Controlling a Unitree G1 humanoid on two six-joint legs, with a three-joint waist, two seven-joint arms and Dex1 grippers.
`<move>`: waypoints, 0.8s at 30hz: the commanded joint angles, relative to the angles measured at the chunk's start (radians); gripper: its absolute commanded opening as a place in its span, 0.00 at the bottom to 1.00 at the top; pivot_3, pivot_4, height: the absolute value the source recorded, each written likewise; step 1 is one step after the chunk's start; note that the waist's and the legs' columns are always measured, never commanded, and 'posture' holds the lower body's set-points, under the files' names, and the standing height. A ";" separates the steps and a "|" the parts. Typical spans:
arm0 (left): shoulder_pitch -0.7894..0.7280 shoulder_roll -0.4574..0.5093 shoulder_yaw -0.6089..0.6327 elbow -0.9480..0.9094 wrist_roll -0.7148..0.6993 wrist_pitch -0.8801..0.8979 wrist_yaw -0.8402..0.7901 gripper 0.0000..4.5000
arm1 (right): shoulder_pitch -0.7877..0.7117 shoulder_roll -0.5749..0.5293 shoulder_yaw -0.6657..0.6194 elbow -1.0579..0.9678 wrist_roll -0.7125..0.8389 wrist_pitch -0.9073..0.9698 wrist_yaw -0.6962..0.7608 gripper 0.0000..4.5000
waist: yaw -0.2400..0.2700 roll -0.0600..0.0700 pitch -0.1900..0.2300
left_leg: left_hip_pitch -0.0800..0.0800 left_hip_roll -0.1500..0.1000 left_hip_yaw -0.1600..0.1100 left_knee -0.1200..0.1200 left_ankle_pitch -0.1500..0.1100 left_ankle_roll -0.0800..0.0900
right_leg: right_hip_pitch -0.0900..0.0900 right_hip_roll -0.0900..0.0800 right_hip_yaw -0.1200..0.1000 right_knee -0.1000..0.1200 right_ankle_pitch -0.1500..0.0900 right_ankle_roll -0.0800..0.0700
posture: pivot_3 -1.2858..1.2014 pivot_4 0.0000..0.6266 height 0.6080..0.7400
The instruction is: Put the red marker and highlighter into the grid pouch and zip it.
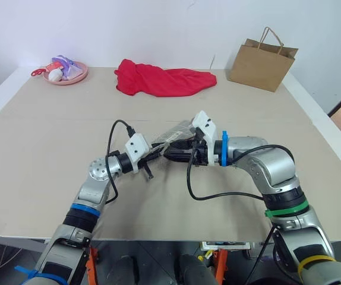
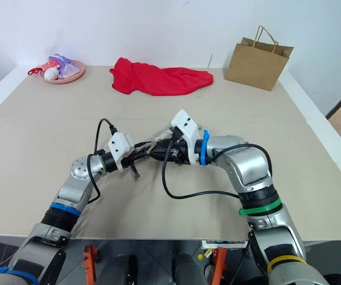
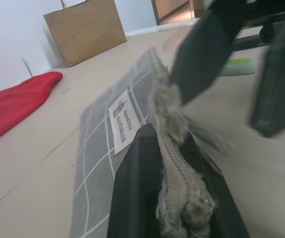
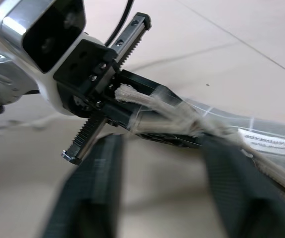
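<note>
At the frame's centre my left gripper (image 3: 175, 198) is clamped on the end of the grid pouch (image 3: 103, 148), holding it off the table. My right gripper (image 4: 157, 188) stands wide, its jaws empty beside the zipper edge, which runs lengthwise from my left fingers toward it. The highlighter (image 3: 237, 66) lies beyond, on the table.

The table's (image 1: 51, 178) near half is bare on both sides of the arms, giving wide room to pass. In the middle the left gripper (image 1: 156, 152) and right gripper (image 1: 171, 153) meet over the pouch (image 3: 107, 134), crowding that spot. The red cloth (image 1: 164, 81), paper bag (image 1: 261, 62) and pink plate (image 1: 82, 78) stand along the far edge, well apart.
</note>
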 commanded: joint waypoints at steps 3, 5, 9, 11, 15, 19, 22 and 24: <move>-0.011 -0.002 0.007 -0.028 -0.004 -0.018 -0.001 0.00 | 0.037 -0.121 -0.107 -0.083 0.070 0.062 0.041 0.99 | 0.004 0.000 0.000 | 0.000 0.000 0.000 0.000 0.000 0.000 | 0.000 0.000 0.000 0.000 0.000 0.000 | 0.52 0.24 1.00; -0.002 0.001 0.009 -0.040 -0.007 -0.016 -0.001 0.00 | 0.102 -0.210 -0.206 -0.197 0.158 0.095 0.092 0.99 | 0.015 0.000 0.000 | -0.002 -0.001 0.000 0.000 0.000 0.000 | 0.000 -0.002 -0.001 -0.001 -0.001 0.000 | 0.52 0.24 1.00; 0.013 0.007 0.014 -0.056 -0.011 -0.011 0.003 0.00 | 0.244 -0.361 -0.390 -0.305 0.238 0.088 0.139 0.99 | 0.022 0.000 0.000 | -0.002 -0.002 -0.001 -0.001 -0.001 0.001 | 0.000 -0.002 -0.001 -0.002 -0.002 0.001 | 0.52 0.24 1.00; 0.020 0.008 0.014 -0.062 -0.012 -0.010 0.004 0.00 | 0.285 -0.409 -0.468 -0.249 0.169 0.035 0.068 0.99 | 0.018 0.000 0.000 | -0.001 -0.002 -0.001 -0.001 -0.002 0.001 | 0.001 -0.002 -0.001 -0.002 -0.002 0.001 | 0.52 0.24 1.00; 0.029 0.007 0.014 -0.072 -0.016 -0.008 0.001 0.00 | 0.289 -0.434 -0.515 -0.116 0.033 0.005 -0.133 0.99 | 0.013 0.000 0.000 | 0.001 -0.001 0.000 0.000 0.001 0.002 | 0.001 -0.001 0.001 -0.002 -0.002 0.003 | 0.52 0.24 1.00; 0.030 0.002 0.014 -0.078 -0.025 -0.008 -0.006 0.00 | 0.345 -0.424 -0.477 -0.075 -0.068 0.011 -0.263 0.99 | 0.013 0.000 0.000 | 0.001 -0.001 0.000 -0.001 0.004 0.003 | 0.001 -0.001 0.001 -0.001 -0.002 0.006 | 0.52 0.24 1.00; 0.027 0.000 0.010 -0.074 -0.022 -0.013 -0.004 0.00 | 0.390 -0.397 -0.467 -0.072 -0.093 0.019 -0.310 0.99 | 0.013 0.000 0.000 | 0.001 -0.001 0.000 -0.001 0.004 0.003 | 0.001 -0.001 0.002 -0.001 -0.002 0.007 | 0.52 0.24 1.00; 0.027 -0.002 0.009 -0.074 -0.023 -0.012 -0.005 0.00 | 0.417 -0.384 -0.460 -0.058 -0.113 0.015 -0.335 0.99 | 0.013 0.000 0.000 | 0.001 -0.002 0.000 -0.001 0.004 0.003 | 0.001 -0.001 0.002 -0.001 -0.002 0.007 | 0.52 0.24 1.00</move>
